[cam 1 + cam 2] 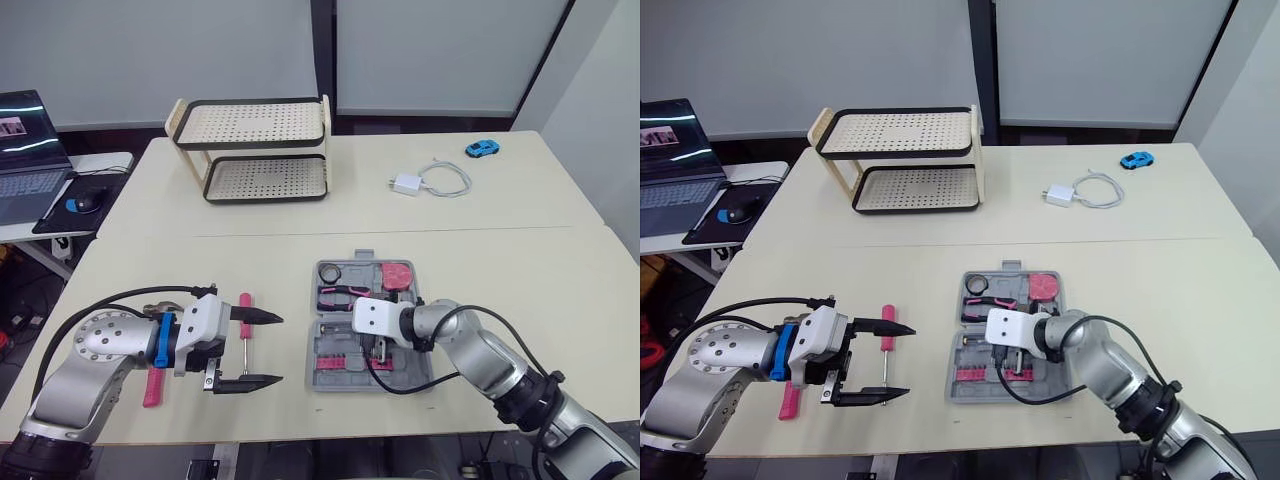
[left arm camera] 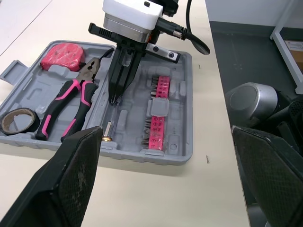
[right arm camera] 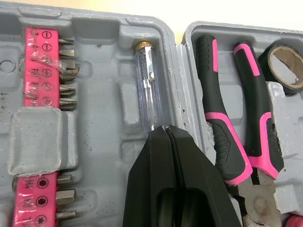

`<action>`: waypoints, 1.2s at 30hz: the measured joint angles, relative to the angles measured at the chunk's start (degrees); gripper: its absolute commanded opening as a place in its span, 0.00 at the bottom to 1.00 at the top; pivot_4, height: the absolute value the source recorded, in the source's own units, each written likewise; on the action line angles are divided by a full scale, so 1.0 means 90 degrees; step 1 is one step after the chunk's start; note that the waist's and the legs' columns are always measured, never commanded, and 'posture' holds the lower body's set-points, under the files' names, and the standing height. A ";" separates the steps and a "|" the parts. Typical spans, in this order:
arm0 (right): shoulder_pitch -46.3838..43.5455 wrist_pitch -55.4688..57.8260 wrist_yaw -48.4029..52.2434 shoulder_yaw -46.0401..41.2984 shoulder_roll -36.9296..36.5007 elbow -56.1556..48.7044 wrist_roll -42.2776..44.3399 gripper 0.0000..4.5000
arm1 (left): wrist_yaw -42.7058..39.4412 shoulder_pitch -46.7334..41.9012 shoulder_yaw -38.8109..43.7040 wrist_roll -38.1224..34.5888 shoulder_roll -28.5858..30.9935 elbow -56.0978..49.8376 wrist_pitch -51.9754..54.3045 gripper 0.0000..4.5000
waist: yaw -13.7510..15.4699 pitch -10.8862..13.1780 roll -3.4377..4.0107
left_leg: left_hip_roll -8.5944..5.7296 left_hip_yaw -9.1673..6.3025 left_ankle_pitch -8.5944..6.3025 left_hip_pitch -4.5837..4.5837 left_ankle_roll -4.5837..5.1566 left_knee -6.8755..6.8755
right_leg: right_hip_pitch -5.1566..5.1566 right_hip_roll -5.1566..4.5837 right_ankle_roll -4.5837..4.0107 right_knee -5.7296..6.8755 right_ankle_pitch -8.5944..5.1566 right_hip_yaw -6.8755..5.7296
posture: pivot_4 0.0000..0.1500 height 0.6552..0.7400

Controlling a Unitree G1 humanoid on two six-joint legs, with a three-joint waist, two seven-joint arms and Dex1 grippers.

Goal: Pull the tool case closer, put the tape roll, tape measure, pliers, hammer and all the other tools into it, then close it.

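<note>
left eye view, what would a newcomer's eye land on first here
The open grey tool case near the table's front edge, with pink pliers and bit strips inside. The right tool reaches down into it, shut, tip at a clear screwdriver, while the left tool hangs wide open beside a pink-handled screwdriver on the table.

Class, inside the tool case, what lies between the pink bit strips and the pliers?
A clear-handled screwdriver lies between the bit strips and the pliers, the right gripper pinching its end; the right wrist view shows it.
</note>
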 measured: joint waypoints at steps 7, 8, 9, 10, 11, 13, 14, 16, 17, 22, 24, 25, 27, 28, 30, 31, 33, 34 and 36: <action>0.0187 -0.0199 0.0115 -0.0249 -0.0163 -0.0092 0.0144 0.01 | 0.0095 -0.0012 -0.0003 0.0002 0.0000 0.0000 0.0033 1.00 | 0.0034 0.0000 -0.0001 | -0.0008 0.0000 0.0002 -0.0007 -0.0004 0.0001 | 0.0001 -0.0006 0.0000 -0.0007 0.0000 0.0000 | 1.00 1.00; 0.0213 -0.0198 0.0147 -0.0328 -0.0168 -0.0093 0.0223 0.01 | 0.0102 -0.0031 -0.0003 -0.0004 0.0000 0.0000 0.0050 1.00 | 0.0034 0.0001 -0.0001 | -0.0008 0.0000 0.0002 -0.0008 -0.0004 0.0001 | 0.0000 -0.0006 0.0000 -0.0007 0.0000 0.0000 | 1.00 1.00; 0.0257 -0.0175 0.0198 -0.0484 -0.0173 -0.0093 0.0358 0.01 | 0.0107 -0.0076 -0.0002 -0.0018 0.0001 0.0000 0.0082 1.00 | 0.0033 0.0002 0.0000 | -0.0007 -0.0001 0.0002 -0.0009 -0.0003 0.0001 | -0.0001 -0.0006 0.0000 -0.0007 0.0000 0.0000 | 1.00 1.00; 0.0272 -0.0165 0.0257 -0.0619 -0.0205 -0.0109 0.0479 0.01 | 0.0114 -0.0098 0.0002 -0.0040 0.0002 -0.0001 0.0130 1.00 | 0.0029 0.0004 0.0001 | -0.0007 0.0000 0.0001 -0.0009 -0.0002 0.0001 | -0.0001 -0.0006 0.0000 -0.0006 0.0000 0.0001 | 1.00 1.00; 0.0305 -0.0093 0.0327 -0.0876 -0.0229 -0.0185 0.0717 0.01 | 0.0134 -0.0117 0.0023 -0.0083 0.0002 -0.0001 0.0189 1.00 | 0.0026 0.0006 0.0002 | -0.0007 0.0000 0.0001 -0.0012 -0.0002 0.0001 | -0.0001 -0.0006 0.0000 -0.0005 0.0000 0.0001 | 1.00 1.00; 0.0303 0.0015 0.0451 -0.1332 -0.0305 -0.0467 0.1072 0.01 | 0.0193 -0.0132 0.0124 -0.0213 0.0005 -0.0001 0.0331 1.00 | 0.0022 0.0006 0.0002 | -0.0005 -0.0003 0.0001 -0.0016 -0.0002 -0.0001 | 0.0001 -0.0005 0.0000 -0.0004 0.0000 0.0000 | 1.00 1.00; 0.0284 0.0237 0.0512 -0.1545 -0.0310 -0.0755 0.1265 0.01 | 0.0234 -0.0148 0.0224 -0.0290 0.0028 0.0005 0.0453 1.00 | 0.0011 0.0006 0.0001 | -0.0002 -0.0003 0.0001 -0.0016 -0.0002 -0.0002 | 0.0001 -0.0004 0.0000 -0.0004 0.0000 -0.0001 | 1.00 1.00; 0.0218 0.0588 0.0593 -0.1738 -0.0302 -0.1318 0.1582 0.01 | 0.0254 -0.0254 0.0377 -0.0328 0.0100 0.0034 0.0599 1.00 | -0.0015 0.0006 0.0002 | 0.0001 -0.0001 0.0001 -0.0020 -0.0002 -0.0005 | 0.0003 -0.0001 0.0000 -0.0001 0.0000 -0.0001 | 1.00 1.00; 0.0232 0.0775 0.0726 -0.1919 -0.0394 -0.1619 0.1877 0.04 | 0.0256 -0.0299 0.0495 -0.0424 0.0156 0.0079 0.0703 1.00 | -0.0006 0.0007 0.0003 | 0.0000 -0.0003 0.0002 -0.0024 -0.0004 -0.0006 | 0.0002 -0.0002 0.0000 -0.0002 0.0000 -0.0002 | 1.00 1.00; 0.0613 0.0894 0.1446 -0.3423 -0.1805 -0.1897 0.2717 0.38 | 0.0242 -0.0253 0.1274 -0.0515 0.0570 0.0706 0.0956 1.00 | 0.0052 0.0011 -0.0001 | -0.0011 -0.0001 -0.0010 -0.0025 0.0017 -0.0002 | -0.0006 -0.0011 0.0000 -0.0022 0.0000 -0.0008 | 1.00 1.00; 0.0890 0.0718 0.1713 -0.3940 -0.2193 -0.1704 0.2954 0.54 | 0.0241 -0.0122 0.1569 -0.0538 0.0637 0.0881 0.1019 1.00 | 0.0041 0.0011 -0.0001 | -0.0007 0.0002 -0.0011 -0.0025 0.0018 -0.0004 | 0.0014 -0.0010 0.0000 -0.0018 0.0000 -0.0007 | 1.00 1.00; 0.1015 0.0608 0.1818 -0.4125 -0.2304 -0.1600 0.3057 0.61 | 0.0243 -0.0077 0.1681 -0.0545 0.0664 0.0955 0.1069 1.00 | 0.0035 0.0011 -0.0002 | -0.0004 0.0002 -0.0010 -0.0025 0.0018 -0.0004 | 0.0020 -0.0008 0.0000 -0.0017 0.0000 -0.0008 | 1.00 1.00; 0.1301 0.0369 0.1980 -0.4466 -0.2498 -0.1417 0.3198 0.78 | 0.0243 0.0028 0.1982 -0.0535 0.0786 0.1204 0.1112 1.00 | 0.0021 0.0013 -0.0002 | 0.0004 0.0003 -0.0010 -0.0024 0.0018 -0.0005 | 0.0019 -0.0004 0.0000 -0.0013 0.0000 -0.0009 | 1.00 1.00; 0.1482 0.0213 0.2059 -0.4700 -0.2597 -0.1250 0.3238 0.87 | 0.0238 0.0091 0.2207 -0.0507 0.0887 0.1460 0.1087 1.00 | 0.0004 0.0014 -0.0001 | 0.0005 0.0007 -0.0010 -0.0022 0.0018 -0.0006 | 0.0018 -0.0003 0.0000 -0.0012 0.0000 -0.0009 | 1.00 1.00; 0.1866 -0.0121 0.2169 -0.5221 -0.2802 -0.0797 0.3304 0.99 | 0.0218 0.0274 0.2678 -0.0376 0.1127 0.2114 0.0927 1.00 | -0.0010 0.0015 0.0000 | 0.0005 0.0016 -0.0011 -0.0020 0.0019 -0.0008 | 0.0017 -0.0004 0.0000 -0.0014 0.0000 -0.0006 | 1.00 1.00; 0.2051 -0.0259 0.2219 -0.5515 -0.2868 -0.0540 0.3351 0.99 | 0.0202 0.0395 0.2922 -0.0274 0.1253 0.2529 0.0811 1.00 | -0.0013 0.0015 0.0000 | 0.0004 0.0018 -0.0012 -0.0020 0.0019 -0.0009 | 0.0017 -0.0004 0.0000 -0.0016 0.0000 -0.0006 | 1.00 1.00; 0.2360 -0.0561 0.2255 -0.5981 -0.2959 -0.0075 0.3391 0.99 | 0.0149 0.0519 0.3291 -0.0091 0.1433 0.3470 0.0518 1.00 | -0.0008 0.0015 0.0001 | 0.0003 0.0020 -0.0013 -0.0019 0.0021 -0.0010 | 0.0017 -0.0006 0.0000 -0.0016 0.0000 -0.0006 | 1.00 1.00; 0.2443 -0.0707 0.2248 -0.6157 -0.2976 0.0173 0.3390 0.99 | 0.0123 0.0541 0.3428 0.0012 0.1503 0.3977 0.0359 1.00 | -0.0005 0.0015 0.0001 | 0.0003 0.0021 -0.0013 -0.0018 0.0021 -0.0010 | 0.0018 -0.0007 0.0000 -0.0017 0.0000 -0.0006 | 1.00 1.00; 0.2567 -0.1042 0.2156 -0.6386 -0.2977 0.0640 0.3368 0.99 | 0.0115 0.0501 0.3512 0.0147 0.1613 0.4870 0.0068 1.00 | 0.0001 0.0015 0.0002 | 0.0003 0.0019 -0.0013 -0.0010 0.0021 -0.0009 | 0.0017 -0.0007 0.0000 -0.0015 0.0000 -0.0008 | 1.00 1.00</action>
